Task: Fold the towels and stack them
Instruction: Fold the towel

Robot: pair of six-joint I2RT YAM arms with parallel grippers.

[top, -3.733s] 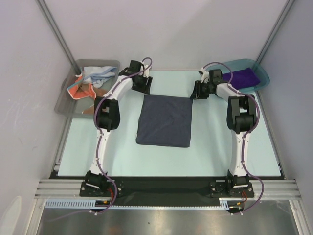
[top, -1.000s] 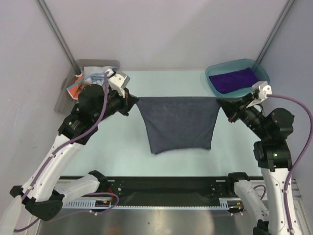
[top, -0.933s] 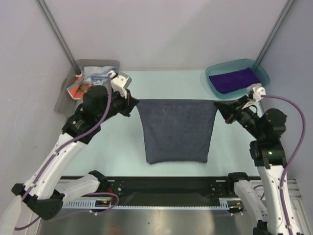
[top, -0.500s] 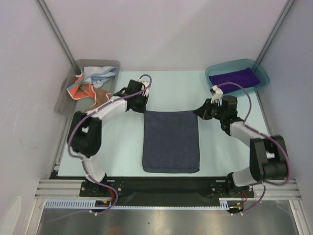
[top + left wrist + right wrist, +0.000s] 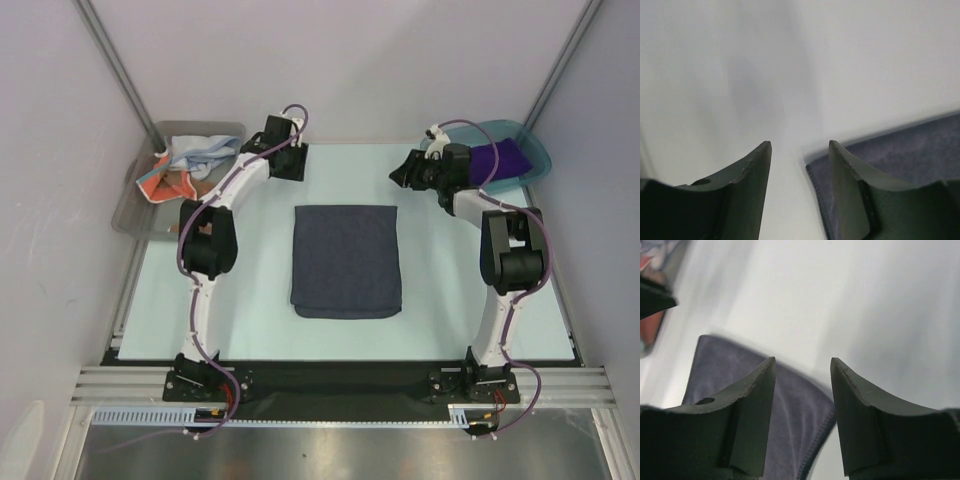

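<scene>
While both arms stretch toward the far side of the desk (image 5: 250, 330), your grey-blue towel (image 5: 346, 260) lies flat at its middle, folded into a tidy rectangle with the longer sides running near to far. Neither arm touches it.

Your left gripper (image 5: 288, 162) sits past the towel's far left corner, with bare desk between them. In the left wrist view its fingers (image 5: 745, 190) stand spread with pale desk in the gap, and one towel corner shows there too, beside the right-hand finger. Nothing is pinched.

Your right gripper (image 5: 405, 175) sits past the far right corner, also apart from the cloth. In the right wrist view its fingers (image 5: 865, 415) are likewise spread and hold nothing. The towel shows below them, partly behind the left-hand finger, with its stitched edge running through the gap. The right gripper's tips hang above the desk, clear of it.

At the far left, the grey bin (image 5: 140, 222) holds a crumpled orange-red towel (image 5: 160, 183) and, on its far side, a pale towel (image 5: 200, 150). At the far right, the teal bin (image 5: 538, 150) holds a purple towel (image 5: 500, 158). The right arm crosses in front of that bin's left part and hides it.
</scene>
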